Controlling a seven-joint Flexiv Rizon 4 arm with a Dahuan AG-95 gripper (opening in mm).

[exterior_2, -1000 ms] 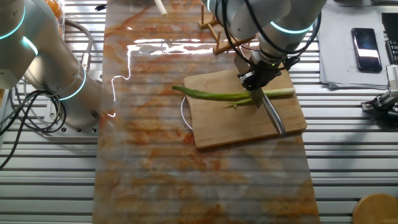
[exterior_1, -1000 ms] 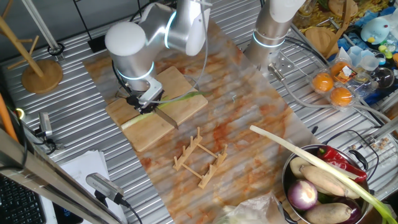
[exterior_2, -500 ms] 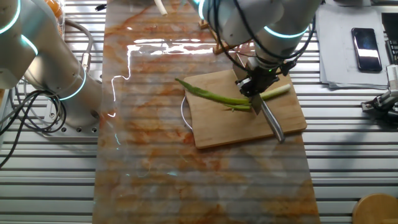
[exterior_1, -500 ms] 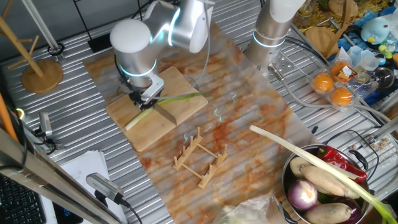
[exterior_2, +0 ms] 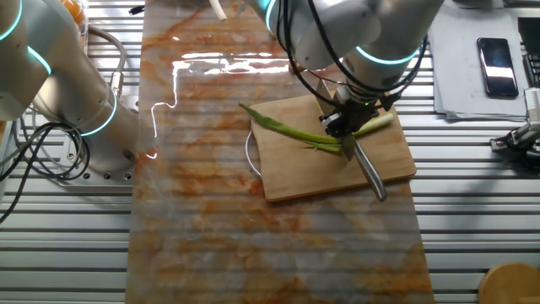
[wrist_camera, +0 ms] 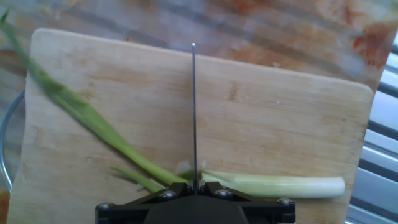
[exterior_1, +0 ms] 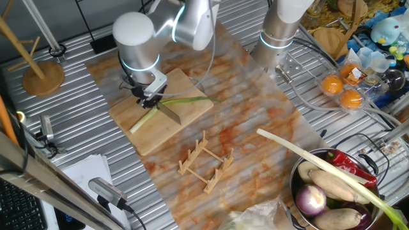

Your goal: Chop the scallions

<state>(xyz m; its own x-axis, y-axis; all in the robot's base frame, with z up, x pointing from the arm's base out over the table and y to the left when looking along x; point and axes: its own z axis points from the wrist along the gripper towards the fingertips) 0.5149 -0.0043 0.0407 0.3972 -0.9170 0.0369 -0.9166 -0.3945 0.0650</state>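
Observation:
The scallion (exterior_1: pixel 185 100) lies across the wooden cutting board (exterior_1: pixel 160 131), its pale root end toward the board's near left and its green tip past the far edge. My gripper (exterior_1: pixel 148 99) is shut on a knife (exterior_1: pixel 169 114) whose blade rests on the stalk. In the other fixed view the gripper (exterior_2: pixel 337 127) holds the knife (exterior_2: pixel 364 165) over the scallion (exterior_2: pixel 287 130). In the hand view the blade (wrist_camera: pixel 193 112) is seen edge-on, and the scallion (wrist_camera: pixel 280 185) kinks at it. The gripper (wrist_camera: pixel 194 185) is at the bottom. I cannot tell whether the stalk is severed.
A small wooden rack (exterior_1: pixel 204 163) stands in front of the board. A long thick leek (exterior_1: pixel 319 169) lies over a metal bowl (exterior_1: pixel 295 182) of vegetables at the front right. A second arm's base (exterior_1: pixel 281 32) is behind, oranges (exterior_1: pixel 342 89) to the right, and a wooden stand (exterior_1: pixel 41 73) far left.
My gripper and the knife shifted slightly across the stalk. The scallion, straight before, has turned and now bends at the blade.

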